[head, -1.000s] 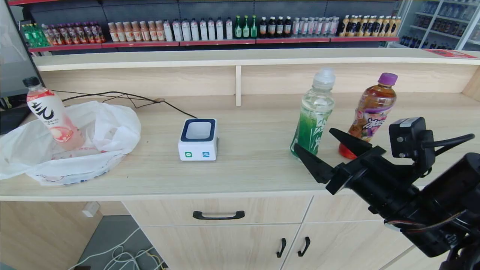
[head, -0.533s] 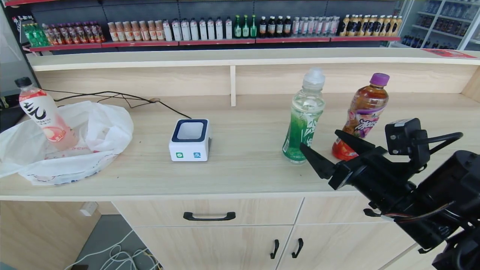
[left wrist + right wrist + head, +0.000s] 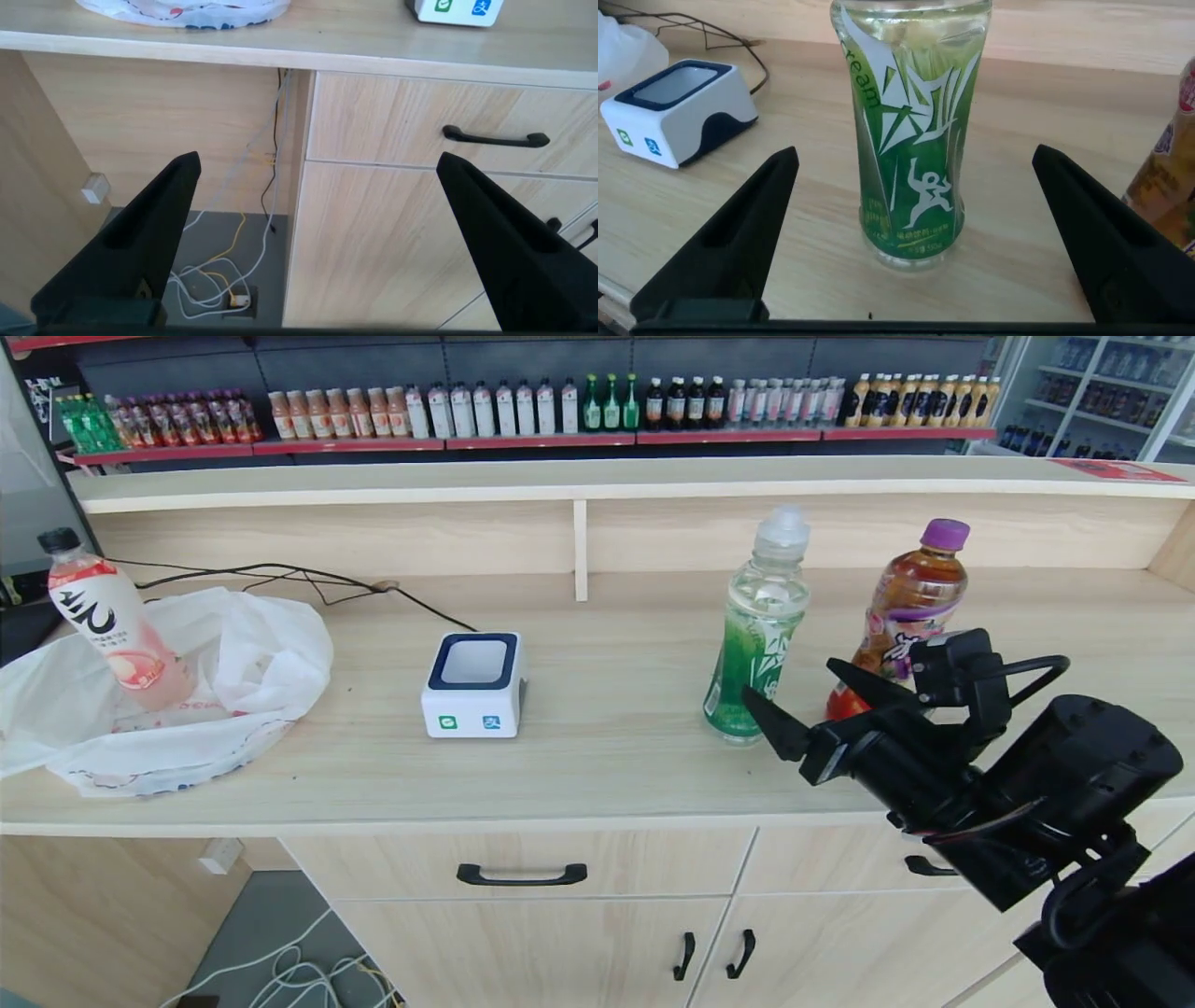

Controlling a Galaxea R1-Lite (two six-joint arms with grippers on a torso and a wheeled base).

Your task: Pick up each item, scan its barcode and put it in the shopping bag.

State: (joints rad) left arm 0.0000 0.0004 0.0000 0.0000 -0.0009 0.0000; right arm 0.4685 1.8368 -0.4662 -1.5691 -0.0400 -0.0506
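Left gripper hung in front of the cabinet, higher than the counter edge, black jaws wide apart, nothing in them. Pale wood drawer front with a black bar handle sat behind it. Right gripper was over the front of the light wood counter, jaws spread wide and empty, aimed at the clear plastic bottle with the green label. That bottle stood upright just ahead of the fingertips and centred between them in the right wrist view, not gripped. Its label showed white streaks, a white running figure and some white lettering. Just beside it, further back on the robot's right, stood an amber drink bottle with a purple cap, with a purple-pink label too small to read. White cube scanner with a navy rim sat mid-counter, a green and a blue square icon on its front. On the far left lay the white plastic shopping bag, spread open, with a pink drink bottle with a black cap standing tilted in it, bold black characters on its white label. Black cable ran along the back. Red shelves of drinks lined the wall behind.
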